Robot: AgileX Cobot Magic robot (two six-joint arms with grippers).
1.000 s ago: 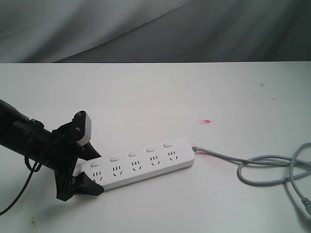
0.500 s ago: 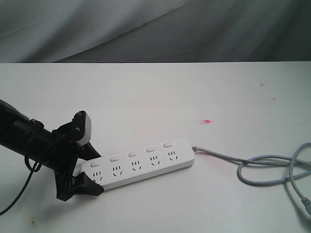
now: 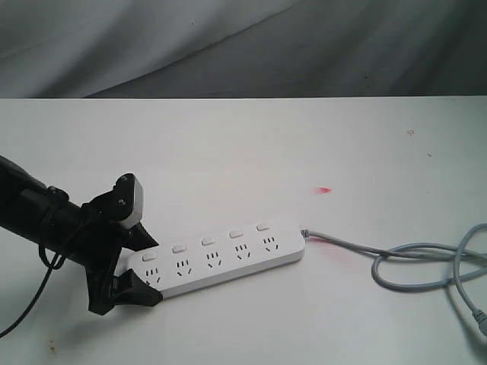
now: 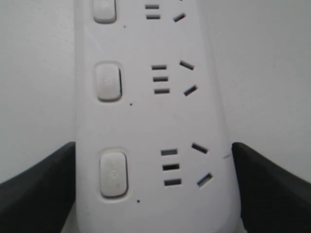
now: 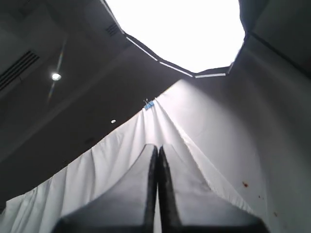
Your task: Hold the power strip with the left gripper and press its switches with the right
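Observation:
The white power strip [image 3: 221,258] lies slanted on the white table, its grey cord [image 3: 342,245] leaving the right end. Its switches [image 3: 207,241] form one row along the far side; two full buttons [image 4: 108,81] show in the left wrist view. My left gripper [image 3: 143,268] is shut on the strip's left end, one black finger on each long side. The left wrist view shows the strip [image 4: 150,121] filling the gap between the fingers [image 4: 43,194] of that gripper [image 4: 153,189]. My right gripper [image 5: 157,160] is shut on nothing, points up at ceiling and curtain, and is absent from the exterior view.
The cord coils in loops [image 3: 426,266] at the table's right edge. A small red spot of light [image 3: 325,189] lies on the table [image 3: 243,152] behind the strip. Grey cloth [image 3: 228,46] hangs behind the table's far edge.

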